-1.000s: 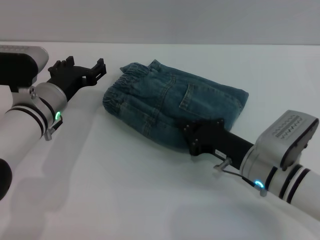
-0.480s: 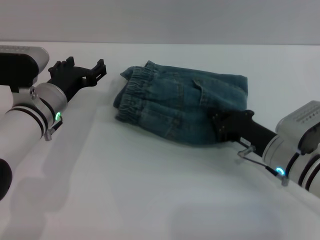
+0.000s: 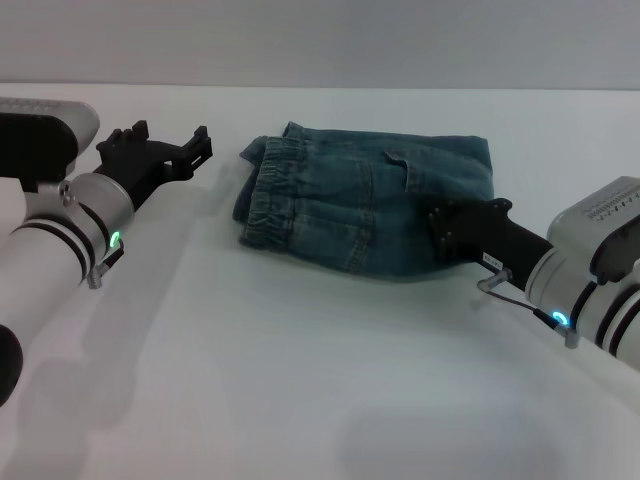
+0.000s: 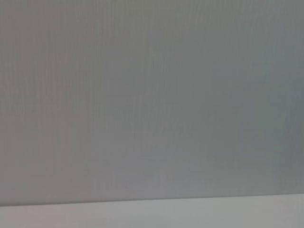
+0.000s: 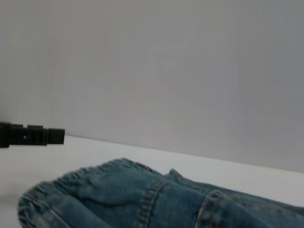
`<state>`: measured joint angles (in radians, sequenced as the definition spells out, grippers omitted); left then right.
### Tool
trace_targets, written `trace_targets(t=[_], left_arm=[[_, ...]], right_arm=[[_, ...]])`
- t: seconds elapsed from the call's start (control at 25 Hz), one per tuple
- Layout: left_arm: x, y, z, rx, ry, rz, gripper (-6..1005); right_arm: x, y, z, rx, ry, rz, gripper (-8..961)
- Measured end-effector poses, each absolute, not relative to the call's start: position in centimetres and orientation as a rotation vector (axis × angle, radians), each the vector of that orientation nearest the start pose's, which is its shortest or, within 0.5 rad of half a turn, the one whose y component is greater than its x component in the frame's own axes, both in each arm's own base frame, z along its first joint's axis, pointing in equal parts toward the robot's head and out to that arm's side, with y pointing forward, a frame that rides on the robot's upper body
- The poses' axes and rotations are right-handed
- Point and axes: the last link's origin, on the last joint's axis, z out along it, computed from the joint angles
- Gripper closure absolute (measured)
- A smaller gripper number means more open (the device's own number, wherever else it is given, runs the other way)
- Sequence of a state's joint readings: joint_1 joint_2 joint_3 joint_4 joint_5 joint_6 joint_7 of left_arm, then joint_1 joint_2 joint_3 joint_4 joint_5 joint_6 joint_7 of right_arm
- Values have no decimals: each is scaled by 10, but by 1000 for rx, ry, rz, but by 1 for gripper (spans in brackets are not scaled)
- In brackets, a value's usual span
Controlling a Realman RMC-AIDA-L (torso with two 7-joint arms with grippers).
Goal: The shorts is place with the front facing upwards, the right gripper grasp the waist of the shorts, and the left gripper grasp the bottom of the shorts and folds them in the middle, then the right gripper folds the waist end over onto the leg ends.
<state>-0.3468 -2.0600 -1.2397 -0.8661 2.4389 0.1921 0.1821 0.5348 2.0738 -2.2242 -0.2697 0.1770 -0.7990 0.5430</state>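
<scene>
Head view. The shorts point(image 3: 365, 210) lie as a compact folded bundle on the white table point(image 3: 300, 400), toward the far middle. The waist point(image 3: 268, 192), with its gathered band, faces the robot's left; the opposite edge lies under or against the right gripper point(image 3: 455, 232). The leg ends are not separately visible, so I cannot tell whether they sit beneath the top layer. The right gripper rests low at the bundle's near right corner, touching the denim; cannot tell whether its prongs are parted or pinching cloth. The left gripper point(image 3: 170, 153) hovers just beside the waist, apart from it, prongs spread and holding nothing.

Handling judgement: denim is soft but fairly heavy, with stiff seams and a bulky elastic band. Layers will probably slide over each other if dragged. The best hold is likely on a seamed edge or the band, not the flat panel.

Room: open table on the near side and to both sides; the far table edge runs close behind the bundle.

Left wrist view. Only a grey wall and a strip of table; no cloth, no fingers.

Right wrist view. The shorts point(image 5: 142, 199) fill the lower part, ruffled band toward the left gripper point(image 5: 31, 135) beyond. This arm's own fingers are not shown.
</scene>
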Motion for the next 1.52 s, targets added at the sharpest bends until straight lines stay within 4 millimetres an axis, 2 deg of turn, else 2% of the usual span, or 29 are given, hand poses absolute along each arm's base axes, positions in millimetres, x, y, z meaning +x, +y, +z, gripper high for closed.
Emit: trace_targets(t=[0.16, 0.32, 0.48, 0.6, 0.68, 0.76, 0.92, 1.0, 1.16, 1.36, 1.52], left_arm=[[-265, 381, -41, -1782, -822, -475, 189], [-263, 371, -35, -1722, -729, -560, 189], [-261, 356, -35, -1681, -570, -641, 189], [-262, 338, -34, -1648, -420, -709, 189], [-261, 332, -30, -1625, -365, -755, 189], [-263, 330, -29, -1618, -365, -767, 189], [-272, 328, -28, -1613, -386, -745, 189], [-277, 327, -29, -1616, -400, -734, 189], [-285, 326, -30, -1621, -440, -728, 189], [-288, 324, -29, -1620, -451, -725, 189], [-294, 324, -30, -1627, -457, -703, 189]], right_arm=[[268, 335, -103, -2213, 646, 675, 919], [251, 320, -107, -2207, 606, 798, 916], [246, 314, -91, -2081, 534, 886, 912], [262, 320, -63, -1881, 543, 898, 910], [280, 322, -43, -1732, 597, 899, 908], [300, 318, -24, -1609, 617, 902, 906], [327, 302, 4, -1468, 550, 856, 903], [336, 295, 13, -1413, 532, 820, 842], [351, 283, 18, -1376, 543, 768, 721], [356, 268, 19, -1369, 519, 763, 510], [356, 266, 19, -1372, 514, 772, 492]])
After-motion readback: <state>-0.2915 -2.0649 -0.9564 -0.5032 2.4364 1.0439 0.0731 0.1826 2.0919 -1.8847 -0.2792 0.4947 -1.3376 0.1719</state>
